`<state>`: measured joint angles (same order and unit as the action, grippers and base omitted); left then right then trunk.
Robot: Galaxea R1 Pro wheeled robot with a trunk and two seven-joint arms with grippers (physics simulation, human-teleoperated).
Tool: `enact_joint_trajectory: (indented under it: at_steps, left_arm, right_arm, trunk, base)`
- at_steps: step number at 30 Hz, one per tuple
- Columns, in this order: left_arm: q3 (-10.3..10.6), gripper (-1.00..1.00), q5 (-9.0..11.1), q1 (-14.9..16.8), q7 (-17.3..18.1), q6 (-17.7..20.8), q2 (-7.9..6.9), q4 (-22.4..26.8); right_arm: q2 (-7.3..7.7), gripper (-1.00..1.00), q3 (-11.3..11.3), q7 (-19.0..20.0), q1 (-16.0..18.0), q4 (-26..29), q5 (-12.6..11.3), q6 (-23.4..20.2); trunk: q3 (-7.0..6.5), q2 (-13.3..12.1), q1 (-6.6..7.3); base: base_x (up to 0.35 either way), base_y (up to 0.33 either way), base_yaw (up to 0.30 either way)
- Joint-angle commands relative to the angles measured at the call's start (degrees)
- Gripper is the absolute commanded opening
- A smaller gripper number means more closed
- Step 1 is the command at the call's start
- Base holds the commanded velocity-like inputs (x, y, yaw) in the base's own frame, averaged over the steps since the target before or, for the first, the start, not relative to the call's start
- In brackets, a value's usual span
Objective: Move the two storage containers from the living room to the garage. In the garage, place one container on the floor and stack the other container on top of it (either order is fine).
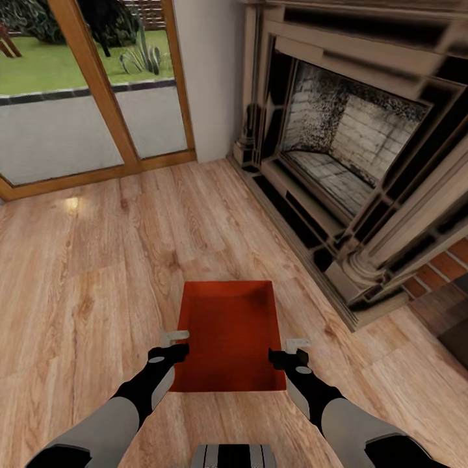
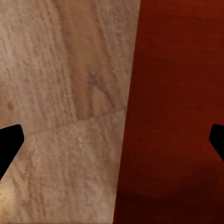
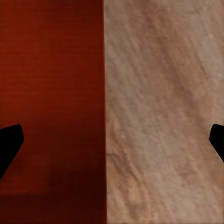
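Note:
One orange-red storage container (image 1: 231, 331) sits open side up on the light wood-plank floor (image 1: 84, 273) of the living room, straight in front of me. My left gripper (image 1: 174, 344) hovers at its left wall and my right gripper (image 1: 294, 349) at its right wall. In the left wrist view the left gripper (image 2: 114, 140) is open, its dark fingertips wide apart astride the edge of the container (image 2: 177, 116). The right gripper (image 3: 114, 140) is open in the same way over the opposite edge of the container (image 3: 51, 93). Neither holds anything.
A large fireplace (image 1: 351, 149) with a dark surround stands close on the right, with red brick (image 1: 448, 263) beside it. Wood-framed glass doors (image 1: 97, 97) lie ahead on the left, looking onto a patio and lawn. Open plank floor stretches to the left.

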<state>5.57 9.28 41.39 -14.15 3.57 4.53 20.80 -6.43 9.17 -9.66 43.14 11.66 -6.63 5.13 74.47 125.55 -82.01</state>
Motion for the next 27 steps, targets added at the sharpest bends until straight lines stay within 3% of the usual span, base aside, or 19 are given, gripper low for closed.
enact_joint_trajectory:
  at_steps: [1,21,27]
  left_arm:
    - [0.49,1.00,0.56,0.00,-0.44,0.29,-0.05,0.12]
    - [0.52,1.00,0.56,0.00,-0.44,0.29,-0.05,0.12]
    - [0.49,1.00,0.56,0.01,-0.47,0.29,-0.05,0.12]
  right_arm:
    - [0.01,1.00,0.50,-0.25,0.04,-0.06,-0.61,0.23]
    - [0.11,1.00,0.47,-0.09,0.02,-0.06,-0.59,0.23]
    - [0.10,1.00,0.48,-0.09,0.02,-0.06,-0.60,0.23]
  trunk:
    - [0.22,0.43,-0.22]
    - [3.81,8.45,-4.61]
    - [3.81,8.45,-4.61]
  base:
    - [0.000,0.000,0.000]
    - [0.000,0.000,0.000]
    - [0.000,0.000,0.000]
